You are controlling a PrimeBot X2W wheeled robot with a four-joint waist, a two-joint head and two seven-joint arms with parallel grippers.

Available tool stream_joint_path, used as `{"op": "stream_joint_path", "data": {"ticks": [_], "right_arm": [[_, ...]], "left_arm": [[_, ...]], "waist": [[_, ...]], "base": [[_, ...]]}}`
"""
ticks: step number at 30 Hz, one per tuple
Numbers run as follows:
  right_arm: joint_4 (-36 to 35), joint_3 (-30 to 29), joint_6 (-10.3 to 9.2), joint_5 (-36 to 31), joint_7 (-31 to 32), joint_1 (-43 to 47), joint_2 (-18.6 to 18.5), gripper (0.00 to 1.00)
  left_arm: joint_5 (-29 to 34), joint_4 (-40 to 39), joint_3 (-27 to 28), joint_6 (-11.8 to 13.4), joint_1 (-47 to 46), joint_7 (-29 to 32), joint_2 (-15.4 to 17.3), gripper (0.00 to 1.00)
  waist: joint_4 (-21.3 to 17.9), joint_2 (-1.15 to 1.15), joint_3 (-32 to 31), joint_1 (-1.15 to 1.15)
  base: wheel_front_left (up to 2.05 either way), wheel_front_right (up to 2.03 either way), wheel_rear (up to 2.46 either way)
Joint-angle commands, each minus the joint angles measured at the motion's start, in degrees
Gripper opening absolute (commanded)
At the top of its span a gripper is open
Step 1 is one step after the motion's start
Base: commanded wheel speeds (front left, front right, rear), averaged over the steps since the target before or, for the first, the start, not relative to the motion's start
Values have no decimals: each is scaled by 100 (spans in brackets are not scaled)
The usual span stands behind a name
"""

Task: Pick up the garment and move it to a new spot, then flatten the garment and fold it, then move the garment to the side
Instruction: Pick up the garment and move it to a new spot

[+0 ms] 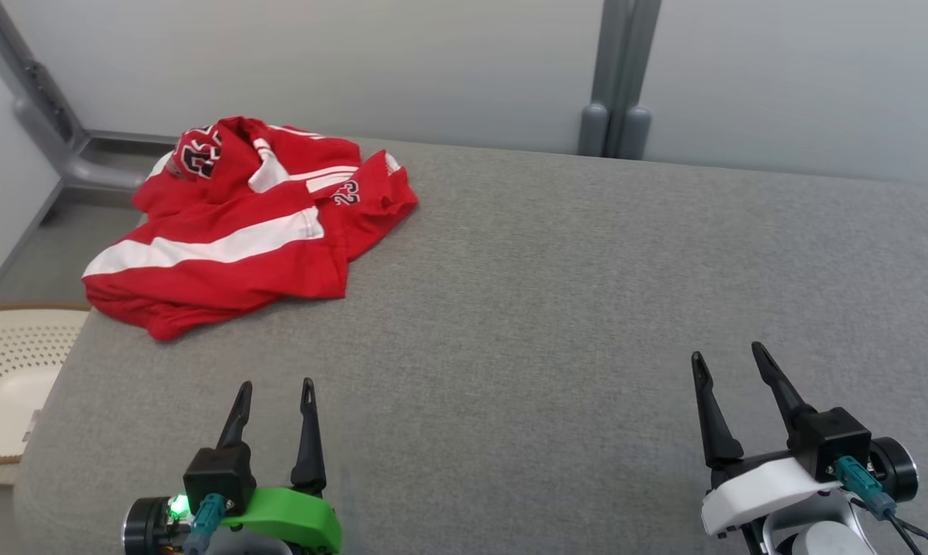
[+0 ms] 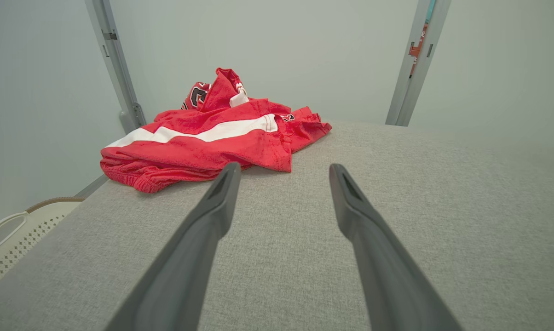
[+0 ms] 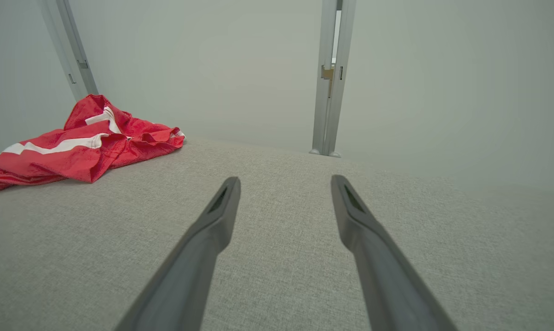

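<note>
The garment (image 1: 233,231), a red jersey with white stripes and printed numbers, lies crumpled in a heap at the far left corner of the grey padded surface (image 1: 556,308). Its left side runs right along the surface's left edge, and it may hang a little over that edge, though the head view does not settle this.

The left gripper (image 1: 276,384) hovers near the front edge on the left, and the right gripper (image 1: 727,351) near the front edge on the right. Both have their fingers spread wide and hold nothing. Neither touches the cloth: the left one is a short reach away, with the heap just beyond its fingertips in the left wrist view, and the right one is well apart from it.

The first step, the pick-up, is not yet done. The main risk, as I judge it, comes from where the heap sits. A push instead of a clean pinch could slide it off the left edge, down towards the pale perforated basket (image 1: 13,370) beside the surface. The folds are stacked, so closing on a thick bunch may lift a tangled lump that will not spread flat, while catching only the top layer could let the cloth slip free partway. The right arm also has to reach far across, so its grip may land poorly.
</note>
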Motion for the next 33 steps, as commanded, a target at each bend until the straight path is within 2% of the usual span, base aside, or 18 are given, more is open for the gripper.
{"op": "stream_joint_path", "data": {"ticks": [1,9,14,23,30,33], "right_arm": [[-26,13,0,36,-20,-29,-18,100],[32,143,-1,89,-20,-143,-19,100],[69,201,-1,111,-20,-155,-19,100],[112,245,-1,130,-20,-157,-19,100],[-17,152,-1,38,-20,-107,-20,100],[-98,116,0,0,-20,-76,-20,100]], "left_arm": [[22,19,38,-36,-82,-4,32,100],[2,-11,193,-47,-120,-4,31,100],[-53,-16,252,-58,-70,-4,30,100],[-93,-22,248,-36,-68,-4,30,100],[-200,-113,417,-11,-27,-4,35,100],[-110,-174,651,1,-264,-4,214,100]], "waist": [[649,0,48,0],[1460,0,40,0],[1674,0,9,0],[1710,0,-15,0],[1517,0,111,0],[1396,0,246,0]], "base": [[0,0,0],[0,0,0],[0,0,0],[0,0,0],[0,0,0],[0,0,0]]}}
